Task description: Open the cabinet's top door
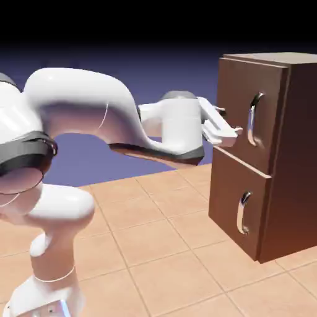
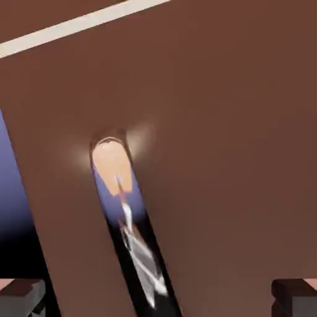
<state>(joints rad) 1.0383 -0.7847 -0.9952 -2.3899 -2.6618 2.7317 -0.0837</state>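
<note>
The dark-brown cabinet (image 1: 298,155) stands at the exterior view's right. Its top door (image 1: 271,127) lies flush with the front and carries a long curved silver handle (image 1: 252,117). My gripper (image 1: 230,122) is open, level with that handle and just short of it, with nothing between its fingers. In the hand view the top door (image 2: 229,155) fills the picture. The shiny handle (image 2: 127,217) runs from the middle down to the bottom edge, between my two grey fingertips (image 2: 23,298), nearer the left one. The gripper (image 2: 158,302) touches nothing that I can see.
Below the top door is a shorter door with a smaller silver handle (image 1: 243,212). The cabinet rests on a tan tiled floor (image 1: 155,247). A pale strip (image 2: 74,26) crosses the hand view's top left, and blue backdrop shows at its left edge.
</note>
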